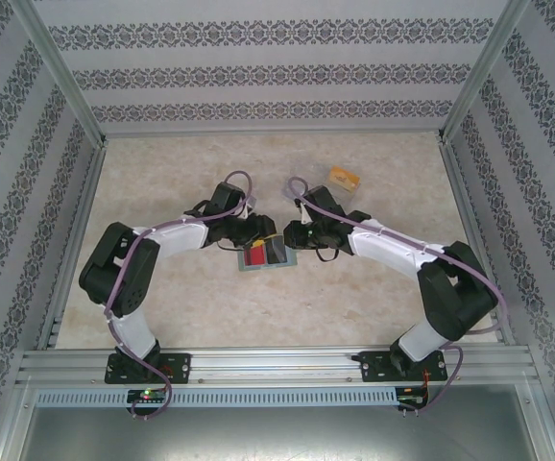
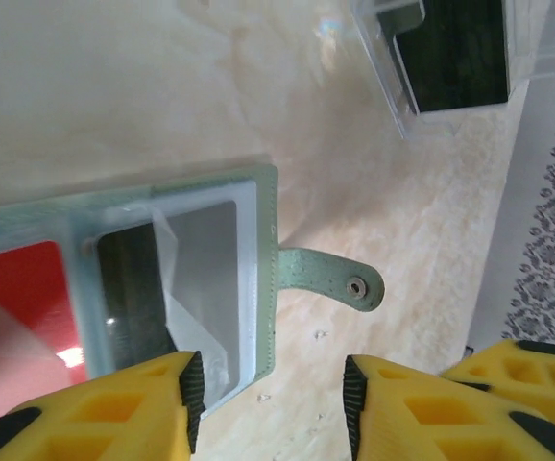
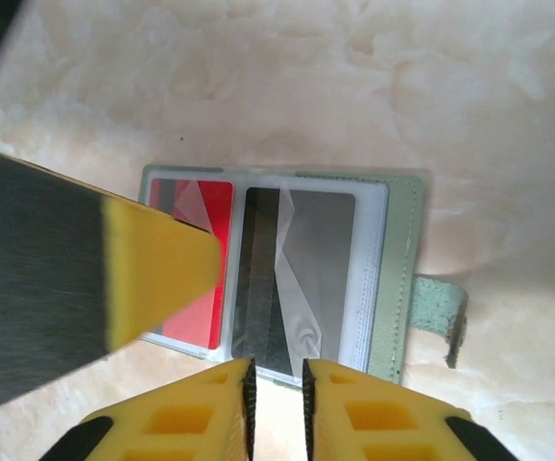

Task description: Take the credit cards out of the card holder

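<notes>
The card holder (image 1: 282,265) lies open and flat on the table between my two arms. Its left pocket holds a red credit card (image 3: 199,288), and its right pocket a grey one with a dark stripe (image 3: 301,279). My left gripper (image 2: 270,394) is open over the holder's corner (image 2: 258,336), one finger above the clear pocket and the other above bare table beside the snap strap (image 2: 340,279). My right gripper (image 3: 277,389) hovers at the holder's near edge by the striped card, its jaws a narrow gap apart with nothing between them. A yellow finger (image 3: 153,269) of the left gripper covers part of the red card.
A clear plastic tray (image 1: 345,178) with a yellow-orange card in it sits at the back right; its wall (image 2: 383,77) is close beyond the holder in the left wrist view. Metal rails and patterned walls (image 1: 508,192) enclose the marbled table (image 1: 181,317).
</notes>
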